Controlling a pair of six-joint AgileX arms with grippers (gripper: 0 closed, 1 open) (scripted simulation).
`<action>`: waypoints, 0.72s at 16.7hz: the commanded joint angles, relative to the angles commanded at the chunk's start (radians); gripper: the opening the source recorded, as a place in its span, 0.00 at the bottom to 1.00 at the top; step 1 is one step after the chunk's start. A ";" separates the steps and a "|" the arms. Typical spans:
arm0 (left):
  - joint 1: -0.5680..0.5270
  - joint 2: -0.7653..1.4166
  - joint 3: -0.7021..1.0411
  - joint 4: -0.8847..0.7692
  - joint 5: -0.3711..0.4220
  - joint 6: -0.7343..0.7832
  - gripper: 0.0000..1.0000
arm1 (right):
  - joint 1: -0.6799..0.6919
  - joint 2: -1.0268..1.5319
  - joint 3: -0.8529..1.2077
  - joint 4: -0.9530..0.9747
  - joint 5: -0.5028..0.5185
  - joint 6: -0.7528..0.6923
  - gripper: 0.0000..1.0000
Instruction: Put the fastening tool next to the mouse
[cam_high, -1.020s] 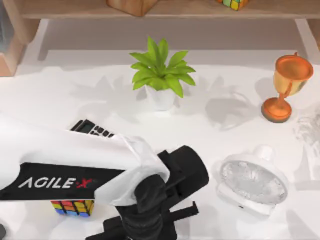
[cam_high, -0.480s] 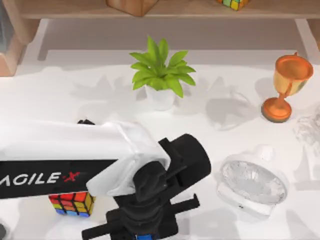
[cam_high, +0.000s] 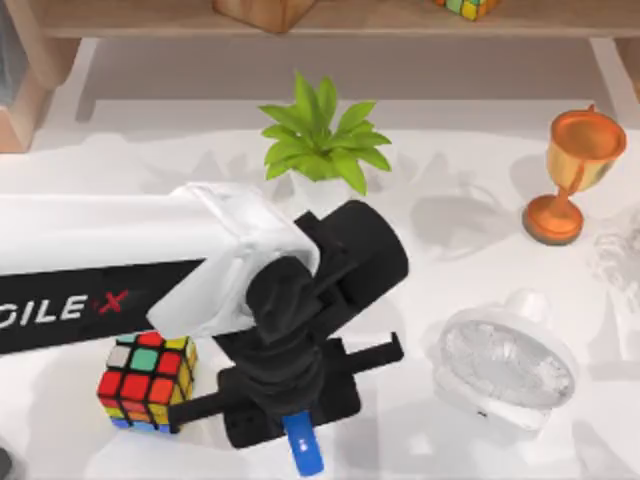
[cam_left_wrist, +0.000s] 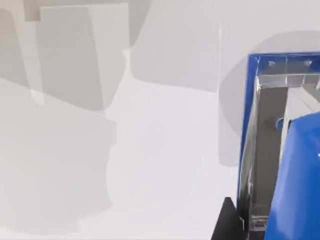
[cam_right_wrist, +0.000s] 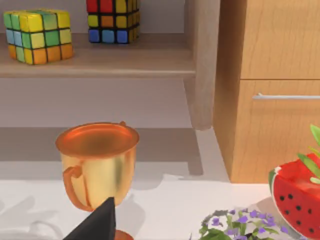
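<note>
My left gripper (cam_high: 300, 440) is clamped on the fastening tool (cam_high: 304, 450), lifted near the table's (cam_high: 440, 250) front edge. The cube (cam_high: 146, 382) sits just left; bare tabletop separates it from the fan (cam_high: 505, 368) at right.

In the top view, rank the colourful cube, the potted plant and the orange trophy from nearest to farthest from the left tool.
Measured from the left tool, which holds the blue fastening tool:
1. Colourful cube, just to its left.
2. Potted plant, toward the back, near the middle.
3. Orange trophy, far back right.
</note>
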 joint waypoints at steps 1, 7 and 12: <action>0.040 -0.009 0.030 -0.007 0.006 0.052 0.00 | 0.000 0.000 0.000 0.000 0.000 0.000 1.00; 0.383 -0.006 0.172 -0.074 0.019 0.527 0.00 | 0.000 0.000 0.000 0.000 0.000 0.000 1.00; 0.716 0.072 0.198 -0.123 -0.007 0.978 0.00 | 0.000 0.000 0.000 0.000 0.000 0.000 1.00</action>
